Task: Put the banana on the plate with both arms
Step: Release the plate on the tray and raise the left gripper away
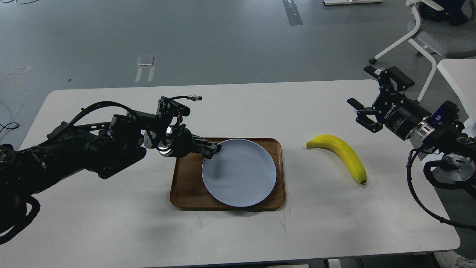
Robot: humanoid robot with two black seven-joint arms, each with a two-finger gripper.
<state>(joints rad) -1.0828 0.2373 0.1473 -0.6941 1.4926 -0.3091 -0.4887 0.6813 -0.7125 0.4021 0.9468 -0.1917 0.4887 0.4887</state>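
Note:
The pale blue-grey plate [240, 173] lies low over the right part of the brown wooden tray [186, 186]. My left gripper [215, 150] is shut on the plate's upper left rim. The yellow banana [344, 154] lies on the white table right of the tray, greenish stem to the left, dark tip to the lower right. My right gripper [366, 100] is open and empty, in the air above and right of the banana, apart from it.
The white table [111, 223] holds only the tray, the plate and the banana. A white office chair [427, 33] and a second white table edge [457, 74] stand at the back right. My right arm's cables hang off the table's right edge.

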